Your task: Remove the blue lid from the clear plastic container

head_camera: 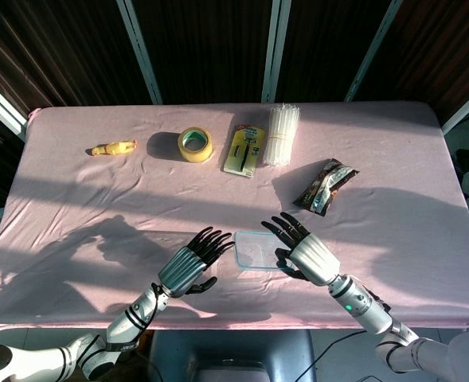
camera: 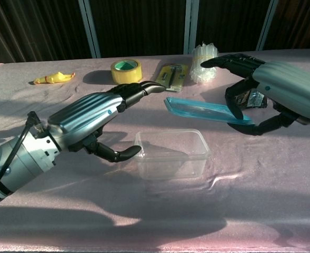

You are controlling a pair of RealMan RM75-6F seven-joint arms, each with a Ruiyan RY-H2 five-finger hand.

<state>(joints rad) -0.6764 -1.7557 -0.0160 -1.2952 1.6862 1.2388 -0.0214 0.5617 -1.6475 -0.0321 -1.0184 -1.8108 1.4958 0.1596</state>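
The flat blue plastic lid (camera: 205,109) is already off and held in the air by the right hand (camera: 281,89), pinched at its right end between thumb and fingers, tilted and hanging above and behind the clear rectangular plastic container (camera: 170,154), which sits open on the pink tablecloth (camera: 260,200) near the front edge. The left hand (camera: 86,121) hovers just beside the container's left wall with fingers spread and thumb curled toward the rim, holding nothing; whether the thumb touches the plastic cannot be told. The removal looks essentially done, so the risks lie in what follows. The lid is held only by one end, so it could pivot or slip out if the pinch loosens, and might drop onto the container or the cloth. The container is light and unrestrained, so a careless brush from the left thumb could skid or tip it toward the table edge. Further back lie a yellow tape roll (camera: 126,71), a packaged tool (camera: 171,76) and a bundle of clear straws (camera: 206,62), well apart from the action
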